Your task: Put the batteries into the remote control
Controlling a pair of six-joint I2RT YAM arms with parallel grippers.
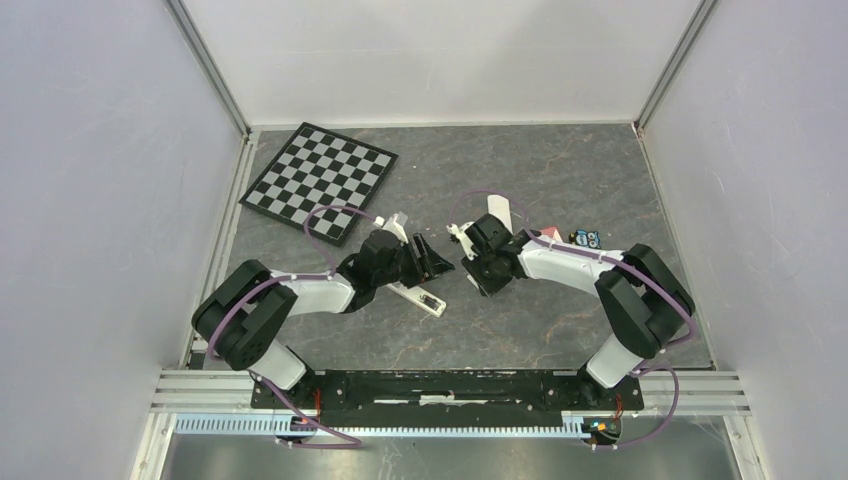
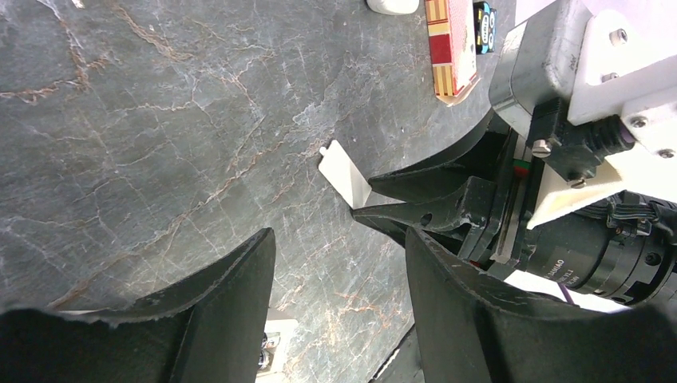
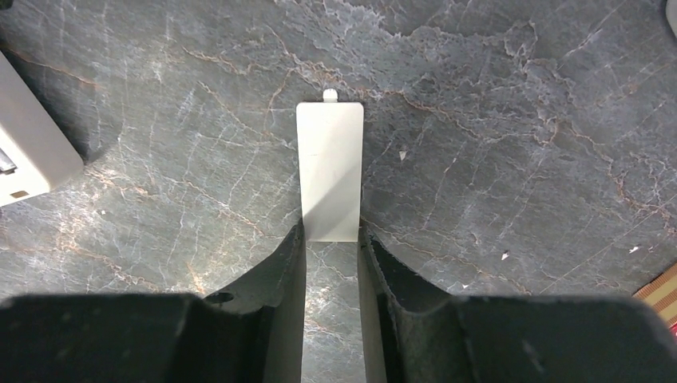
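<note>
Top view: the remote control [image 1: 420, 297] lies flat on the stone-pattern table [image 1: 560, 180], white, with a dark recess at its right end. My left gripper [image 1: 432, 258] hangs just beyond the remote, fingers spread, nothing between them. My right gripper [image 1: 463, 243] is right of the remote and faces the left one; its grip is too small to read here. A black-and-blue item is far right of the remote, partly behind my right arm. A checkerboard [image 1: 320, 180] lies well beyond the remote, to the left.

Left wrist: my left gripper [image 2: 339, 243] is wide apart and empty over bare table. A corner of the remote [image 2: 275, 339] peeks out at the bottom edge. Past the remote, my right gripper [image 2: 363, 198] has its tips on a flat white battery cover [image 2: 343, 169]. The black-and-blue item sits at the top edge, touching a red-and-tan box [image 2: 451, 44].

Right wrist: my right gripper [image 3: 330, 235] pinches the near end of the battery cover [image 3: 330, 167], one finger pressed on each long edge, small tab pointing away. I can't tell if the cover is lifted or resting. The remote [image 3: 28, 152] is at the left edge, apart from the cover.
</note>
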